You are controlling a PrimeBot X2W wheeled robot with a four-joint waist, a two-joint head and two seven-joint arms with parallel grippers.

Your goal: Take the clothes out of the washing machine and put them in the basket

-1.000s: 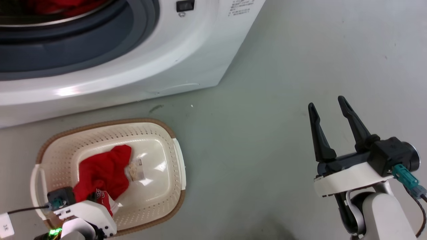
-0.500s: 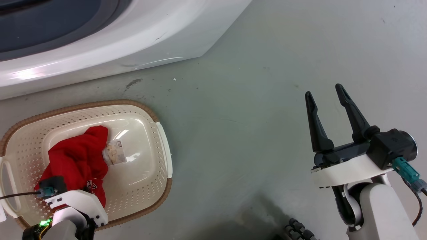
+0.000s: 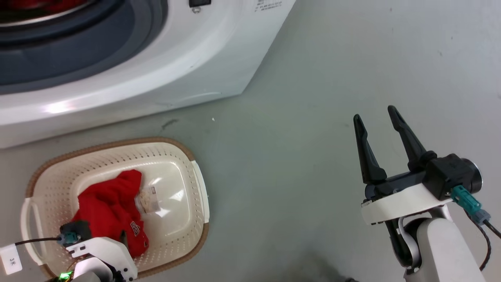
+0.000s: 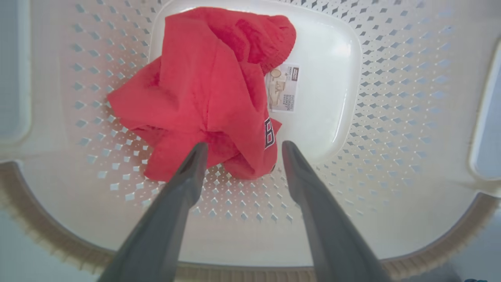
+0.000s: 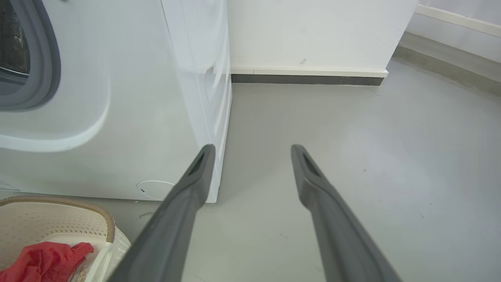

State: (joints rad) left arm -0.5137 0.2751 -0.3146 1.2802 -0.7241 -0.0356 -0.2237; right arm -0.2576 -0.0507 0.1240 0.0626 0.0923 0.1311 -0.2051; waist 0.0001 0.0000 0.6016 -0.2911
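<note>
A red garment (image 3: 111, 213) with a small black-and-white logo lies crumpled in the cream basket (image 3: 109, 143) on the floor at the lower left. My left gripper (image 4: 243, 145) hangs open just above the garment (image 4: 211, 90), its fingers either side of the near edge, gripping nothing. Its white wrist (image 3: 101, 250) shows over the basket's near rim. Behind the basket stands the washing machine (image 3: 176, 78), with more red clothes (image 3: 35, 3) just visible in the drum. My right gripper (image 3: 373, 113) is open and empty over bare floor to the right, well away from the basket.
A paper label (image 4: 282, 88) sits on the basket base beside the garment. The machine's corner (image 5: 219, 156) stands left of the right gripper (image 5: 253, 149). Grey floor (image 3: 313, 117) stretches right of the machine to a white wall with a dark skirting (image 5: 305, 79).
The head camera dipped and came back up, so the whole picture shifted. The red garment now lies loose in the basket, off the left fingers. The right gripper has kept its pose.
</note>
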